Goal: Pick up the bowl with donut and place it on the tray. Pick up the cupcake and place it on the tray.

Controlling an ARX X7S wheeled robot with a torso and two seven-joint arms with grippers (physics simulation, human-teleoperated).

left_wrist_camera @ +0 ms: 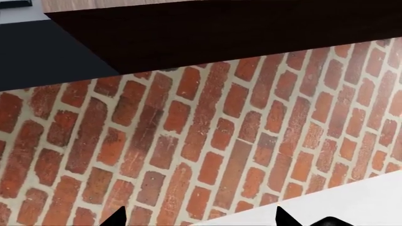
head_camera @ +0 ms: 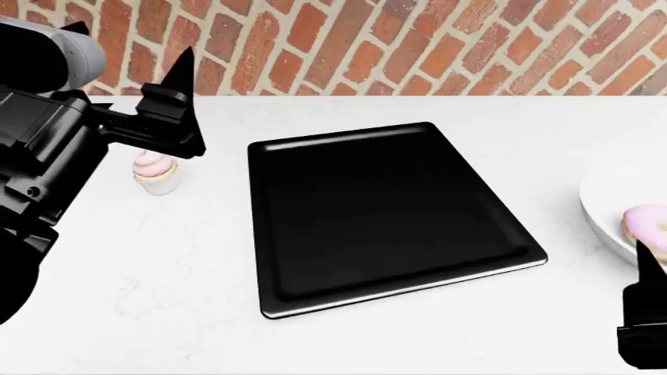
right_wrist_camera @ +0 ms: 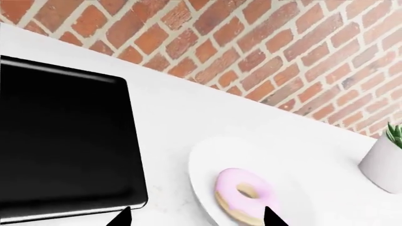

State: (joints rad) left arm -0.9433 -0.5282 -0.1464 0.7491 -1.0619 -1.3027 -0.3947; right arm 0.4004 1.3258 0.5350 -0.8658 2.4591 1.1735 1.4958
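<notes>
the empty tray (head_camera: 386, 211) waits centre; the right gripper (right_wrist_camera: 196, 217), spread wide, nears the bowl (right_wrist_camera: 207, 174) and donut (right_wrist_camera: 242, 193) at three o'clock — the cupcake (head_camera: 155, 172) at nine sits under the left gripper (head_camera: 172, 101), whose jaws also look parted.

Glossy black tray (head_camera: 386, 211) on a white counter (head_camera: 156, 297); pale pink frosting on the cupcake (head_camera: 155, 173); pink-iced donut (right_wrist_camera: 245, 194) in a white bowl (right_wrist_camera: 207, 165); red-brown brick wall (head_camera: 417, 47).

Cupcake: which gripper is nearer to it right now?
Left. The left gripper hangs just above and beside the cupcake, not touching it. The right gripper is across the tray, by the bowl.
</notes>
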